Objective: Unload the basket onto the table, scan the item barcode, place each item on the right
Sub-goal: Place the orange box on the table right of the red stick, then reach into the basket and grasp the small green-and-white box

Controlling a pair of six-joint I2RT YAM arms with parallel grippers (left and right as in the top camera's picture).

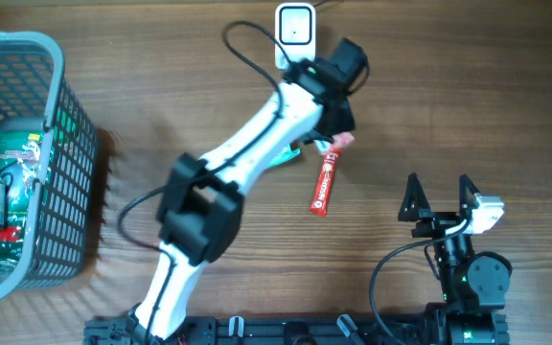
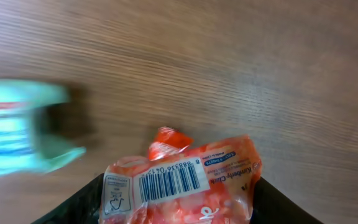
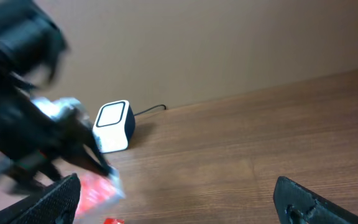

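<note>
The orange tissue packet point(image 2: 229, 190) is pinched between the left fingers point(image 2: 278, 202), its barcode point(image 2: 169, 183) facing the wrist camera, near the white scanner point(image 1: 295, 29). Presenting the code seems to be the step in hand; next the barcode likely needs turning toward the scanner's face. The right fingers point(image 3: 309, 202) stand wide apart, empty.
</note>
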